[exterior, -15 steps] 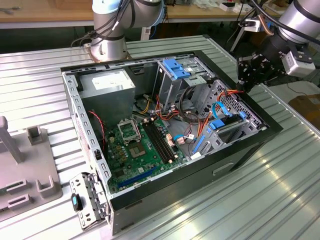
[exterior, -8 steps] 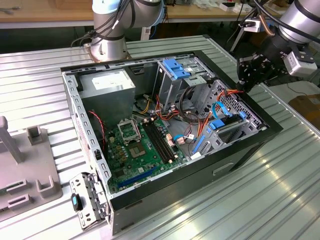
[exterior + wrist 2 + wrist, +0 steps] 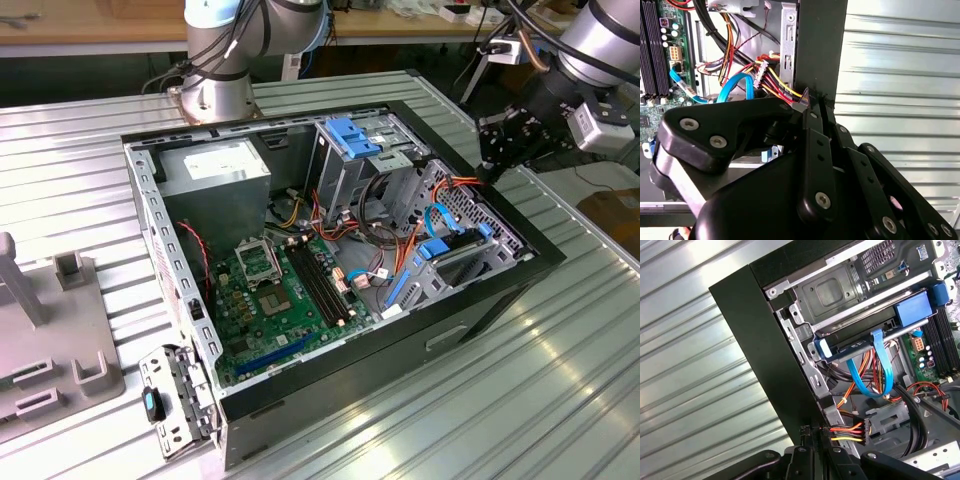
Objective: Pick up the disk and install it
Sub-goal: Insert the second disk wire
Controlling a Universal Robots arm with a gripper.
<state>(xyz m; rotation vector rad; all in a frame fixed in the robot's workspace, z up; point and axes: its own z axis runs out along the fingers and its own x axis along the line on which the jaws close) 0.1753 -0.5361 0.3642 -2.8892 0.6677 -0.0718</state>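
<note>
Ribbed metal bench (image 3: 560,400) carries an open computer case (image 3: 330,385). Inside it, the disk (image 3: 860,338) sits in its bay on blue rails, a blue cable (image 3: 880,365) at its edge. The pincer (image 3: 816,104) is clenched on some coloured wires, tips by the case's black wall. Any seating push should probably run square to the rails, clear of wiring.

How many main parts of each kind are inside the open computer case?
power-supply box: 1
drive cage with blue handle: 1
motherboard: 1
disk with blue side rails, sitting in a bay: 1
Total: 4
</note>
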